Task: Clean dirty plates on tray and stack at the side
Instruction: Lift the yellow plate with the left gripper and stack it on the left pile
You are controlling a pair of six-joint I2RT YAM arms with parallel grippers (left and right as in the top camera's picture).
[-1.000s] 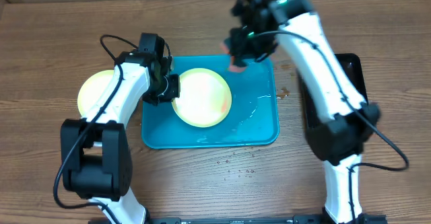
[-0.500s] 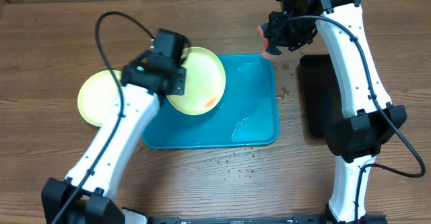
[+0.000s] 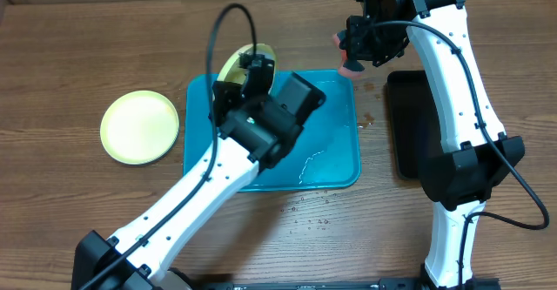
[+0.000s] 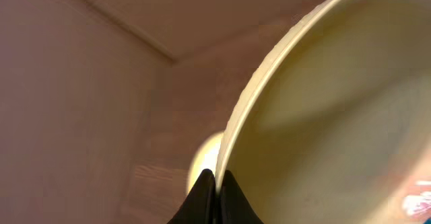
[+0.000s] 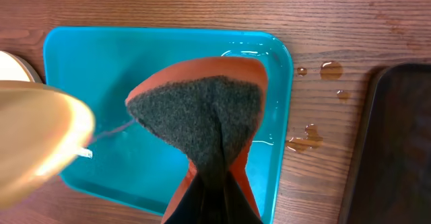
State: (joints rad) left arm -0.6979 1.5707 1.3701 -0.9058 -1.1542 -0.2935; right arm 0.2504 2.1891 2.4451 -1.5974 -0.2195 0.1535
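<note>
Holding, item one: your left gripper, its fingers pinched onto the rim of a round, shallow, pale yellow-green plastic plate. The plate is off the surface, steeply tilted, above the far edge of the large turquoise-blue rectangular plastic tray. The grip is thin and on the rim only, so judge it prone to swivel. Hold the tilt steady, with the plate over the tray so drips land inside.

Item two: your right gripper, closed on an orange sponge with a dark grey scouring face. It hovers over the tray's far-right corner, apart from the plate. Bring the scouring face flat to the plate's inner face and press lightly, nearer the pinched side than the free side.

Item three: a second pale yellow-green round plate, flat on the wooden table left of the tray. This is likely the stack site.

Item four: narrow glossy black tray, right of the turquoise one.

View notes:
- Left wrist alone shows the rim bite, plus a pinkish mark low on the plate, possibly a smear.
- Right wrist best shows the scouring face and water beads on the wood.
- Overhead alone places both arms.
- No third plate shows in any view.
</note>
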